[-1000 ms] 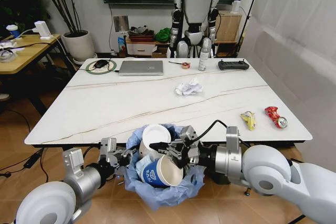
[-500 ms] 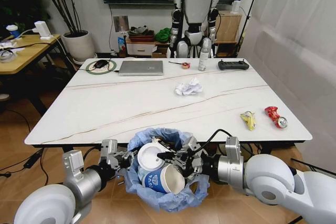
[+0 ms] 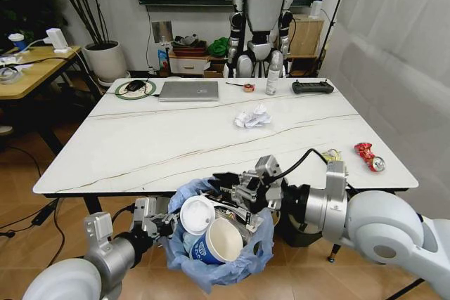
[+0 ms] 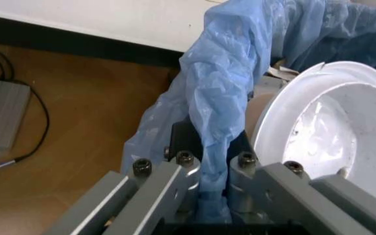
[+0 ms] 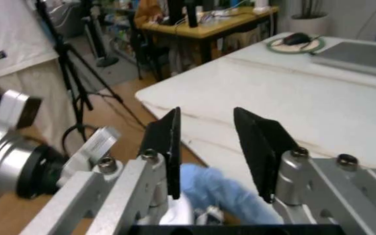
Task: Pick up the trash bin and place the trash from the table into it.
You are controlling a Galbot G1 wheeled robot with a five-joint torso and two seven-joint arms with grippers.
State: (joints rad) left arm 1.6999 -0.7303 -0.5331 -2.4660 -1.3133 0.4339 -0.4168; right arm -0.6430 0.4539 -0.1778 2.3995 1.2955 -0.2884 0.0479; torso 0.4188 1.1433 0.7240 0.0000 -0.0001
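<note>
The right gripper (image 3: 219, 179) has lifted clear of the trash bin (image 3: 211, 240), fingers apart and empty, while the left gripper (image 3: 165, 224) stays clamped on its blue liner — the cup's in, and the tissue wad (image 3: 252, 116) mid-table and the red can (image 3: 370, 157) near the right edge still wait.

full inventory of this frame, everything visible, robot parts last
trash bin: 1, light-blue bag liner, below the table's near edge, holding cups
blue paper cup: 1, blue and white, in the bin
white lid: 1, white, in the bin
table: 1, white marble-look, centre
tissue wad: 1, white, mid table
wrapper: 1, yellow, right near edge
crushed can: 1, red, right near edge
laptop: 1, silver, far side
remote: 1, black, far right
humanoid robot: 1, white, behind the table
wooden desk: 1, far left
left gripper: shut on the bin's rim and bag
right gripper: open, above the bin
</note>
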